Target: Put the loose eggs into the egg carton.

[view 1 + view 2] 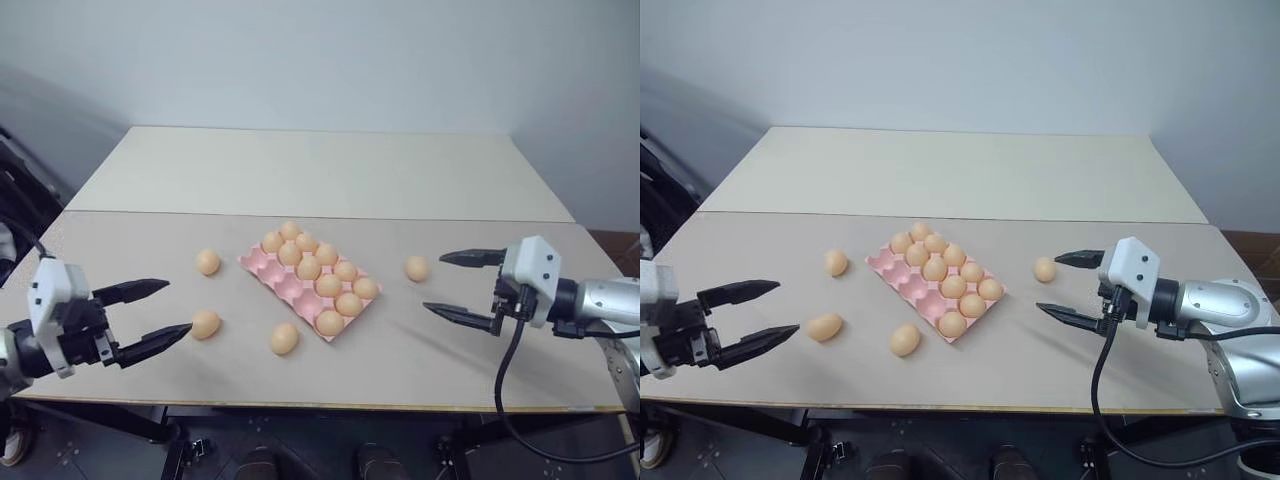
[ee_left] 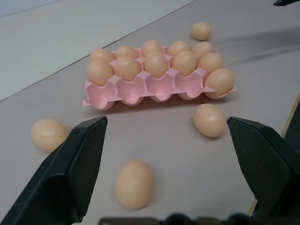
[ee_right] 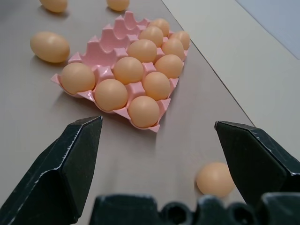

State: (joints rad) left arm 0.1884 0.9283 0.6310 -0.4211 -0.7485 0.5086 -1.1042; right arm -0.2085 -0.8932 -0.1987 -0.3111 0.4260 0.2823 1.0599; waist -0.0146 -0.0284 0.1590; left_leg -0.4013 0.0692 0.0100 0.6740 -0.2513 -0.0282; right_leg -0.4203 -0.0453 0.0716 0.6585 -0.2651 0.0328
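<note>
A: Starting at your left, your left gripper [image 1: 155, 312] hangs over the near edge of the table [image 1: 330, 180] with its two black fingers spread wide and nothing between them.

B: What lies nearest it?

A: One loose egg [image 1: 206, 324] sits just off the lower fingertip. Whether they touch, you cannot tell from the head views. Another egg [image 1: 208, 262] lies farther back, and a third [image 1: 284, 338] rests close to the near corner of the egg carton [image 1: 268, 272].

B: And the carton itself?

A: You have the pink carton mid-table, set at an angle. Eleven eggs sit in its cups, filling the two rows toward your right. The five cups along the left side stand empty apart from the one at the near end.

B: Then the right side?

A: A fourth loose egg [image 1: 417, 268] lies to the right of the carton, well apart from it. Your right gripper [image 1: 452, 284] hovers just beyond that egg, its fingers released and wide apart, holding nothing.
</note>
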